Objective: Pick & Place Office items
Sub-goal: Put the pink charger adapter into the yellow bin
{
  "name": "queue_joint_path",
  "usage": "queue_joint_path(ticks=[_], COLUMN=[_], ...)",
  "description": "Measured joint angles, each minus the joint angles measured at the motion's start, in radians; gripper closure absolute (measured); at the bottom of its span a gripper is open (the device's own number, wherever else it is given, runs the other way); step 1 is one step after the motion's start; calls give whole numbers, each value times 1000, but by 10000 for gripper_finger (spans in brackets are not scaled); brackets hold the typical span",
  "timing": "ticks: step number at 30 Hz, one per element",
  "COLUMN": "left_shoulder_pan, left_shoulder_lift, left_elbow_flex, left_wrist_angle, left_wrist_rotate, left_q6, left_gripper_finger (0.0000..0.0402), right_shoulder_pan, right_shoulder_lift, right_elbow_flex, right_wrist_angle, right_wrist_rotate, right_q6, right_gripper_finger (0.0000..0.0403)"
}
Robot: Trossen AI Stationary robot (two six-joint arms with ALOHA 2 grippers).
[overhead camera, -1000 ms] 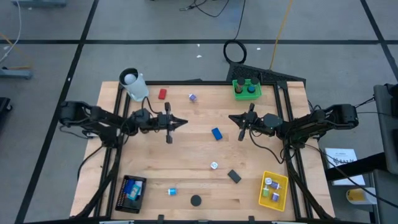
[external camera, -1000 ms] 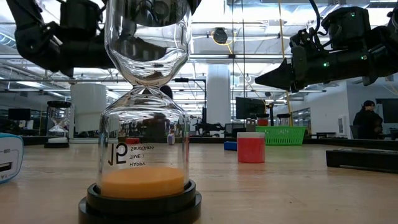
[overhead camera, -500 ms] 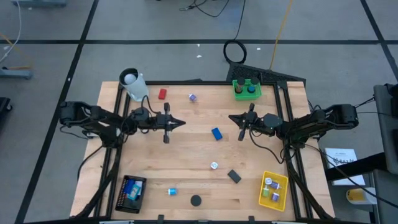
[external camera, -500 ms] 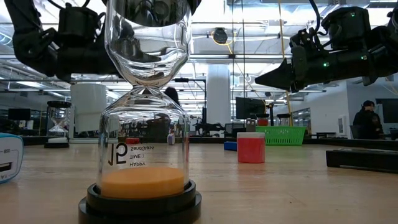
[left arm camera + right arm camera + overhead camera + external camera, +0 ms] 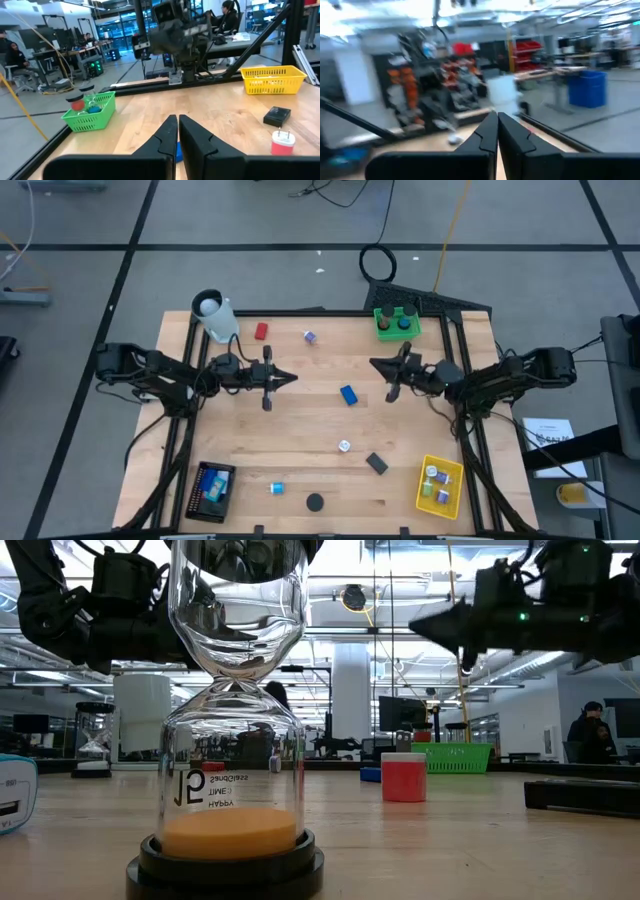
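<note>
High view, items: small blue block (image 5: pixel 348 394) mid-counter between both arms; red block (image 5: pixel 261 331) near white cup (image 5: pixel 214 317); black block (image 5: pixel 376 463) and dark round disc (image 5: pixel 315 502) toward the front edge.
High view, trays: green (image 5: pixel 397 323), yellow (image 5: pixel 439 484), black mesh (image 5: pixel 211 490).
Low view: glass hourglass (image 5: pixel 232 710), orange sand, fills foreground.
Left wrist view: left end effector (image 5: pixel 176 131) fingers together, empty.
Right wrist view: right end effector (image 5: pixel 496 127) fingers together, empty.

Blue block (image 5: pixel 178 151) behind left pincer (image 5: pixel 177 131)
</note>
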Motion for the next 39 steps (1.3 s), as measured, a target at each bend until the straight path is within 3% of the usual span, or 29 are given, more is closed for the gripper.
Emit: queue_joint_path(ticks=[3, 8, 12, 17, 27, 39], left_shoulder_pan=[0, 0, 0, 0, 0, 0], left_shoulder_lift=[0, 0, 0, 0, 0, 0], left_elbow_flex=[0, 0, 0, 0, 0, 0], left_wrist_angle=[-1, -10, -16, -29, -33, -42], left_wrist_rotate=[-22, -32, -32, -32, -32, -31], left_q6=[-19, -17, -19, -20, -16, -20], left_gripper_finger=[376, 376, 376, 376, 376, 376], right_shoulder_pan=[12, 84, 142, 221, 377, 509], right_shoulder_lift=[-24, -14, 30, 35, 124, 284], right_elbow_flex=[68, 332, 504, 605, 788, 929], right_wrist_angle=[-181, -945, -1308, -1470, -1975, -2050], right_wrist_rotate=[-29, 295, 411, 406, 454, 354], right_q6=[16, 8, 50, 116, 448, 561], right_gripper_finger=[402, 402, 402, 402, 403, 372])
